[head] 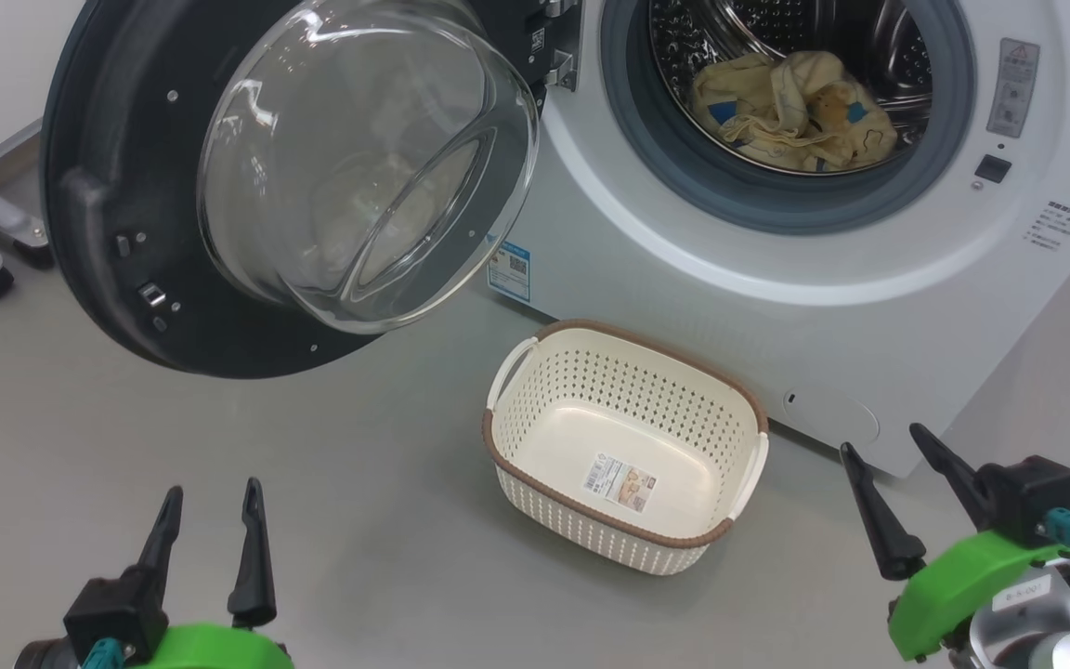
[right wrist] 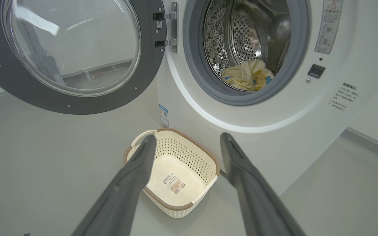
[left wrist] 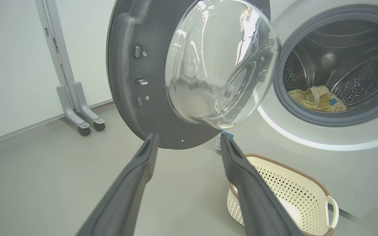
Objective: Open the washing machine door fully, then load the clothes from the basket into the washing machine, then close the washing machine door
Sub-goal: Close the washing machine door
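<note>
The washing machine stands with its door swung wide open to the left, glass bowl facing out. The clothes, cream-yellow with blue patches, lie inside the steel drum. They also appear as clothes and clothes in the wrist views. The basket sits on the floor before the machine, holding nothing but its label sticker. My left gripper is open at the lower left, below the door. My right gripper is open at the lower right, right of the basket.
A grey wheeled stand is by the wall left of the door. Grey floor spreads between my grippers and around the basket. The machine's front panel carries stickers at the right.
</note>
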